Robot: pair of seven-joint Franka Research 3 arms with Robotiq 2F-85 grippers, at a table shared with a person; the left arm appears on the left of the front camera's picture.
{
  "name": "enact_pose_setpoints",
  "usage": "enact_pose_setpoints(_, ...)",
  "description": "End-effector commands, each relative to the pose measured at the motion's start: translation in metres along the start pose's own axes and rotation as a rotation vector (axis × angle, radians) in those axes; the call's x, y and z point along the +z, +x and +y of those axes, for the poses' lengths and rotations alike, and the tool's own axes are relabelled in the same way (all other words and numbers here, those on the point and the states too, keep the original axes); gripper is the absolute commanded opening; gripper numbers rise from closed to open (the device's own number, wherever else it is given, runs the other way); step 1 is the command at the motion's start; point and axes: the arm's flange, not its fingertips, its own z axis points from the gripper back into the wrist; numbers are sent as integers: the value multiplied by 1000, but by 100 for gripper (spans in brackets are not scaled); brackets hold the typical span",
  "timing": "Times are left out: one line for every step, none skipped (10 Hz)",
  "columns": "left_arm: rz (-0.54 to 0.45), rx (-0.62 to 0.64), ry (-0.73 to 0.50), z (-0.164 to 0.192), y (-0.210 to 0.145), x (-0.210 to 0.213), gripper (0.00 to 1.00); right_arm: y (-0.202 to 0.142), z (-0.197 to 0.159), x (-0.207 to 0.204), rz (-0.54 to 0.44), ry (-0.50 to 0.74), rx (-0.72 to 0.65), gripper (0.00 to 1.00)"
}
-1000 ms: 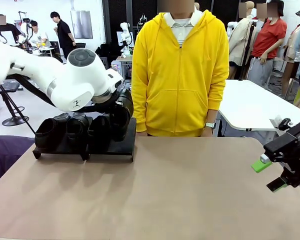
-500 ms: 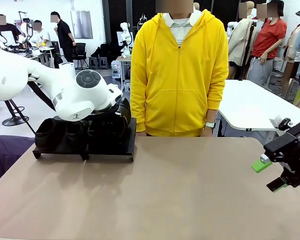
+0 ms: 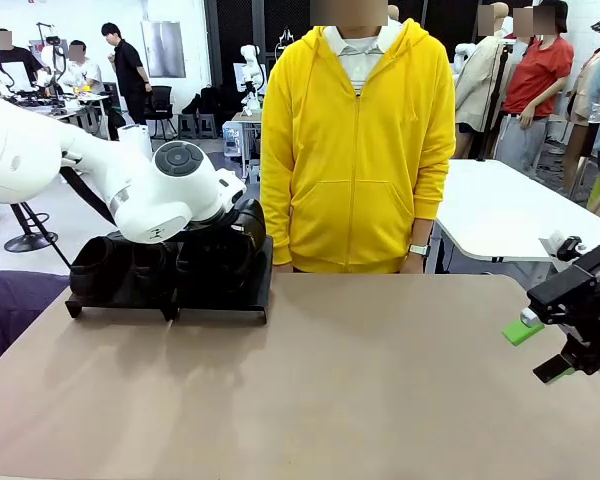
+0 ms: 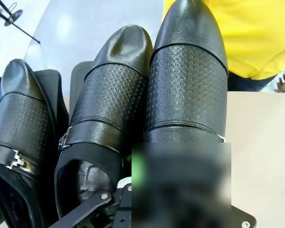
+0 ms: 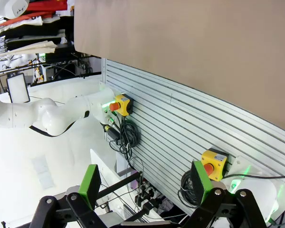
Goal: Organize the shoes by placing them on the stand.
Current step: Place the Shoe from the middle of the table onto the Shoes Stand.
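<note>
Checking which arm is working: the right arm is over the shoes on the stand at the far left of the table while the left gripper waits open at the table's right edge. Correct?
No, swapped: in the front view the left gripper is shut over the shoes on the stand; the right gripper waits open at the right edge.

Quick count from where I'm standing: four black shoes (image 3: 170,262) on one stand (image 3: 220,302), which has two platform sections. One tabletop (image 3: 360,390), two white robot arms, and one person in a yellow hoodie (image 3: 358,140).
</note>
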Motion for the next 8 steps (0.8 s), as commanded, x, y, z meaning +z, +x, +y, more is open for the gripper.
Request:
enact_pose_setpoints(32, 34, -14, -4, 2, 0, 0, 1, -1, 0, 1, 19, 24, 100)
enact_pose_setpoints(45, 43, -11, -3, 2, 1, 35, 1, -1, 0, 1, 19, 24, 100)
enact_pose_setpoints(45, 46, -16, -3, 1, 1, 94, 1, -1, 0, 1, 19, 24, 100)
enact_pose_setpoints(44, 51, -17, -3, 1, 1, 100, 1, -1, 0, 1, 19, 24, 100)
enact_pose_setpoints(52, 55, -20, -2, 1, 0, 100, 1, -1, 0, 1, 19, 24, 100)
enact_pose_setpoints(55, 57, -18, -2, 1, 0, 100, 1, -1, 0, 1, 19, 24, 100)
enact_pose_setpoints(59, 56, -21, -2, 1, 0, 100, 1, -1, 0, 1, 19, 24, 100)
enact_pose_setpoints(68, 51, -25, -1, 2, 3, 100, 1, -1, 0, 1, 19, 24, 100)
